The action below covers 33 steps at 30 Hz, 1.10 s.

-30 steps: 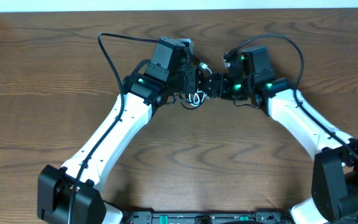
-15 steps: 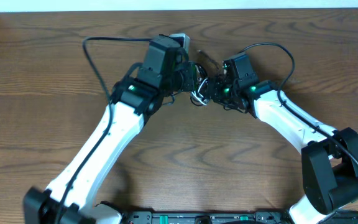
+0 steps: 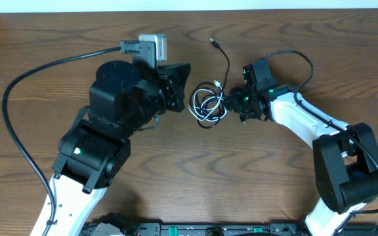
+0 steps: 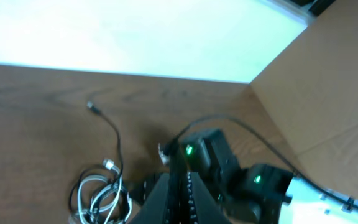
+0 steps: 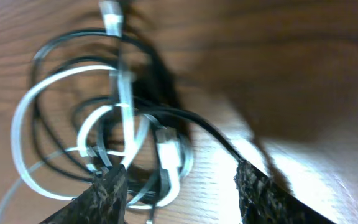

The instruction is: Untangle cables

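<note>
The cables (image 3: 207,105), one white and the others black, lie coiled in a knot on the counter (image 3: 261,183) just toward 12 o'clock from its centre, with one black strand running on toward 12 o'clock to a small plug (image 3: 212,42). At 3 o'clock of the knot, the right end effector (image 5: 180,180) is released, its fingers spread astride the coils. At 9 o'clock, the left end effector (image 4: 180,182) is clenched on nothing.

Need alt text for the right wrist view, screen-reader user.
A knot of cables, white loops wound with black ones, lies on the wooden table, filling the left of the frame. The right gripper stands open at the bottom edge, its textured fingertips either side of the knot's near strands.
</note>
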Available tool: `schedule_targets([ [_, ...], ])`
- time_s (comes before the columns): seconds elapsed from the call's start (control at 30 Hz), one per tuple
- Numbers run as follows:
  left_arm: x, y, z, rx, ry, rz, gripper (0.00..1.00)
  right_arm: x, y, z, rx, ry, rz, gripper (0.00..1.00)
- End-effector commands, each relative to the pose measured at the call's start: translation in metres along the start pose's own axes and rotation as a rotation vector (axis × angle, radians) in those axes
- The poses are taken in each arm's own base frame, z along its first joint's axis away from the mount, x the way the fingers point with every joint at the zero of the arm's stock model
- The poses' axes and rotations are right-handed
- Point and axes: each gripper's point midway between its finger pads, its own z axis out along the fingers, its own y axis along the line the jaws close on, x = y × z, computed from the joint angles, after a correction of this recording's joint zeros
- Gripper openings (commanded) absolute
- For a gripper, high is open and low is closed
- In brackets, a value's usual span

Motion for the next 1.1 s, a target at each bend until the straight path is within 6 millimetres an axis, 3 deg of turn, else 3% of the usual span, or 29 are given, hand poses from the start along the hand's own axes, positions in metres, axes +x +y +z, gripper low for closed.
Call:
schedule_targets([
  [0.0,0.015,0.014,0.013,-0.054,0.074,0.003,0.08,-0.002,0.02,-0.006,-0.132,0.03,-0.118,0.53],
  [0.1,0.034,0.031,0.033,-0.109,0.157,0.007,0.07,-0.005,0.026,-0.009,-0.174,0.034,-0.104,0.53],
  [0.27,0.075,0.061,0.073,-0.187,0.323,-0.019,0.07,-0.021,0.014,-0.011,-0.142,-0.015,-0.038,0.51],
  [0.4,0.129,0.097,0.109,-0.275,0.513,-0.053,0.08,-0.036,-0.003,-0.018,-0.149,-0.03,0.04,0.53],
  [0.5,0.16,0.118,0.129,-0.358,0.589,-0.175,0.33,-0.039,-0.009,-0.022,-0.162,-0.021,0.063,0.55],
  [0.57,0.186,0.136,0.143,-0.429,0.644,-0.261,0.42,-0.037,-0.014,-0.022,-0.147,-0.012,0.071,0.57],
  [0.73,0.229,0.161,0.158,-0.501,0.75,-0.3,0.39,-0.036,-0.014,-0.021,-0.142,-0.01,0.057,0.61],
  [0.87,0.247,0.171,0.16,-0.532,0.799,-0.308,0.3,-0.036,-0.014,-0.021,-0.141,-0.01,0.057,0.62],
  [1.07,0.258,0.187,0.154,-0.611,0.829,-0.288,0.3,-0.035,-0.015,-0.021,-0.139,-0.009,0.035,0.64],
])
